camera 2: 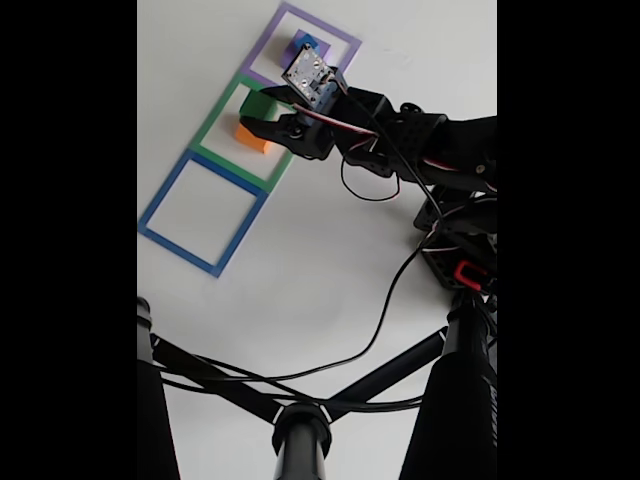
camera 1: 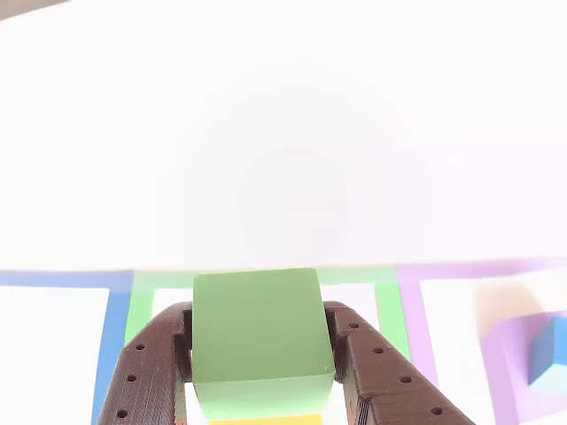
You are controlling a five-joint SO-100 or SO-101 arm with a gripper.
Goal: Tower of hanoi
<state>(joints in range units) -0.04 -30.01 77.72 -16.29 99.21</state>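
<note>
- White table (camera 2: 300,270) carries three square outlines.
- Arm (camera 2: 420,140) reaches over the green outline (camera 2: 215,125); gripper (camera 1: 262,354) clamps the green block (camera 1: 257,323) above orange block (camera 2: 252,138).
- Blue cube (camera 1: 549,354) is cut off, on purple block (camera 1: 509,363).

Hobby robotics bench: white table (camera 2: 320,260), tripod (camera 2: 300,430)
</note>
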